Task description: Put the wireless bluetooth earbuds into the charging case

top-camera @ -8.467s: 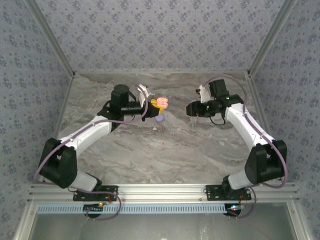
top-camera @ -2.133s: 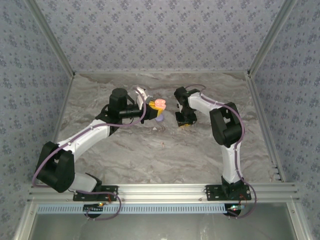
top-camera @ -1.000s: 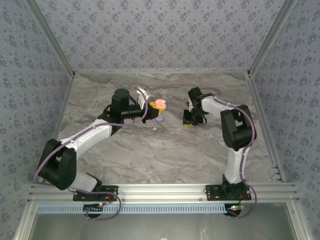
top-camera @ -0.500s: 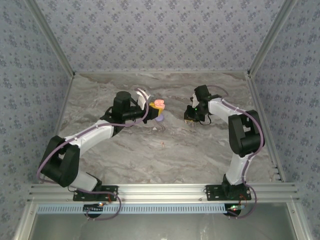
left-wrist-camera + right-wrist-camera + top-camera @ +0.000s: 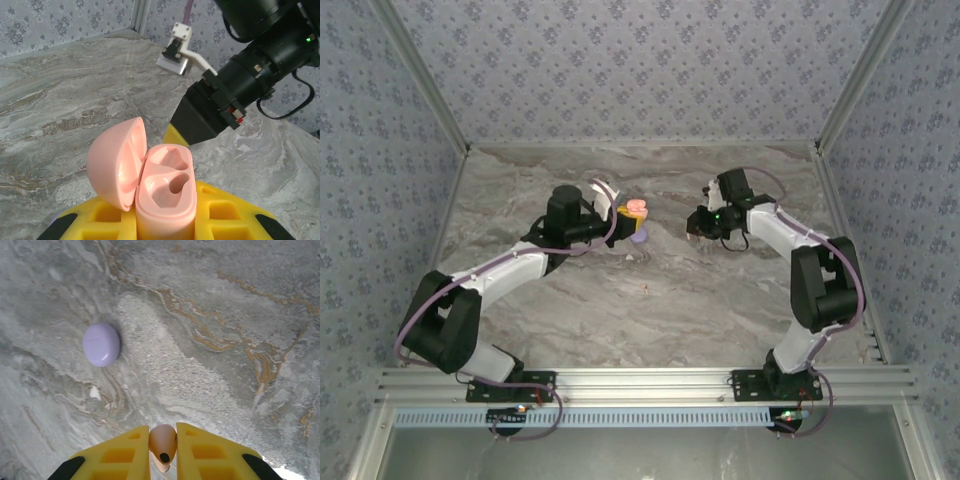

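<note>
1. The right gripper is clamped on a pink earbud, pinched between its yellow fingers; a dark spot on the earbud faces the camera; its lower end is hidden between the fingers.
2. The left gripper grasps the pink case upright between its own yellow fingers; the lid is swung open to the left and two hollows show inside; the bottom of the case is cut off by the picture's edge.
3. In the left wrist view the right gripper's black housing stands just beyond the open case, apart from it; a green light glows on that arm.
4. Under the left gripper, on the marble table, lies a lilac disc; a white speck sits near it.
5. From above, the two grippers face each other across the far middle of the table, apart; a tiny pink piece lies nearer the bases, too small to make out.
</note>
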